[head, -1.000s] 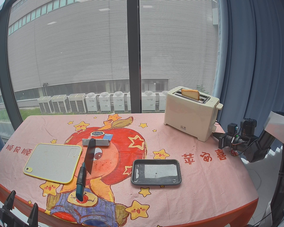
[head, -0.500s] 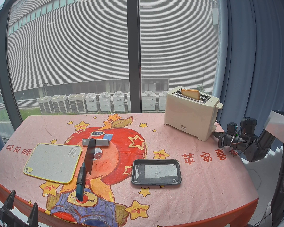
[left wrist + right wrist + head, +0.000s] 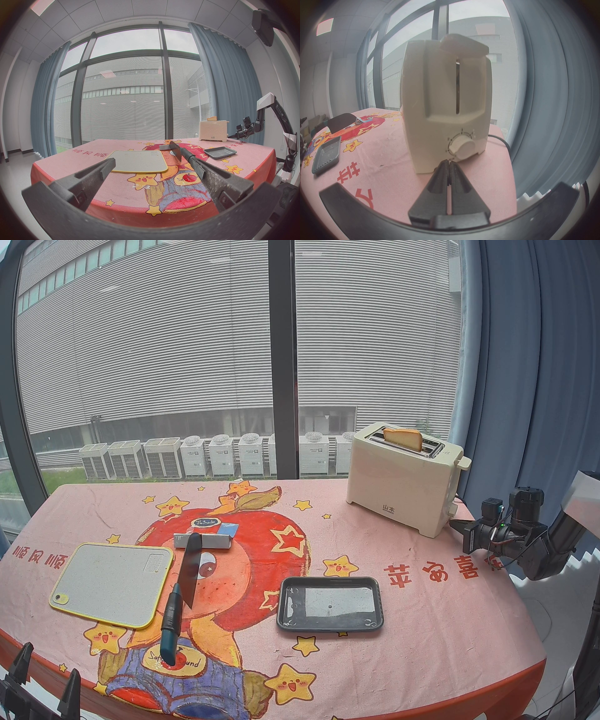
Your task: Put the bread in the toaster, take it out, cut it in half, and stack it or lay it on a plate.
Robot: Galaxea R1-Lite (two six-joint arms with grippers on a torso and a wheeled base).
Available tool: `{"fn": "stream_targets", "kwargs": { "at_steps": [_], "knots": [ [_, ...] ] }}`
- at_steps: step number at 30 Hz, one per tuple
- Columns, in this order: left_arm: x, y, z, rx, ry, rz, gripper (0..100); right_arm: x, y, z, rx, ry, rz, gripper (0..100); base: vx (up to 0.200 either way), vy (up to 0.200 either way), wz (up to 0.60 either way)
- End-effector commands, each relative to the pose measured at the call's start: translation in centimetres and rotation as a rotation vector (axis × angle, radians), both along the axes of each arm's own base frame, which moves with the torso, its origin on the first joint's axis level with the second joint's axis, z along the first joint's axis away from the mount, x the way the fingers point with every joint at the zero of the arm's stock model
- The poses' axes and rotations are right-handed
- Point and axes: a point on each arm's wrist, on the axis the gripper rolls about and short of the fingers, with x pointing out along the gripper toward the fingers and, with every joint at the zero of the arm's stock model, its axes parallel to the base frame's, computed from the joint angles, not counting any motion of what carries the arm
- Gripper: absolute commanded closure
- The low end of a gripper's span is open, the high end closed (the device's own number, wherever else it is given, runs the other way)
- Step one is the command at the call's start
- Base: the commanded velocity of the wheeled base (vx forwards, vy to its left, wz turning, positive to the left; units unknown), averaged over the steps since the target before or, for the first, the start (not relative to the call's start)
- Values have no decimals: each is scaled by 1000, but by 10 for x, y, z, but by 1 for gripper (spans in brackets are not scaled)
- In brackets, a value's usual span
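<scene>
Just beside the toaster (image 3: 400, 490), the closed, empty right gripper (image 3: 449, 164); bread (image 3: 403, 439) higher, in its slot.

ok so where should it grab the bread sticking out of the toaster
Take the bread by its top edge, the only part standing clear of the toaster. Come straight down from above, jaws on its two flat faces; it stands upright, so it should probably lift straight up.
</scene>
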Motion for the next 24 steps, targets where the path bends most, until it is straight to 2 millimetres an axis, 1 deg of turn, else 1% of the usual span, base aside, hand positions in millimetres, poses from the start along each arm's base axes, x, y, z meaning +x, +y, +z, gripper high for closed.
{"fn": "stream_targets", "kwargs": {
  "at_steps": [1,4,8,9,11,13,15,20,23,24],
  "knots": [
    [0,0,-5,0,1,0,0,-2,2,7,-1,-10,6,100,0,0,0],
    [0,0,-5,0,1,0,0,-7,4,12,-1,-13,11,100,0,0,0],
    [0,0,-5,0,1,-1,0,-23,10,19,-1,-9,26,100,0,0,0],
    [0,0,-5,-2,1,-1,0,-24,10,20,-1,-9,27,100,0,0,0],
    [0,0,-5,0,1,-1,0,-37,13,27,-2,-9,39,100,0,0,0],
    [0,0,-5,0,1,-1,0,-42,13,30,-2,-13,39,100,0,0,0],
    [0,0,-5,0,1,-1,0,-54,12,38,-5,-21,38,100,0,0,0],
    [0,0,-5,-2,1,-1,0,-71,9,54,-7,-55,31,100,0,0,0],
    [0,0,-5,0,1,-1,0,-76,9,58,-8,-66,30,100,0,0,0],
    [0,0,-5,-2,1,-1,0,-82,9,64,-9,-81,30,100,0,0,0]
  ]
}}
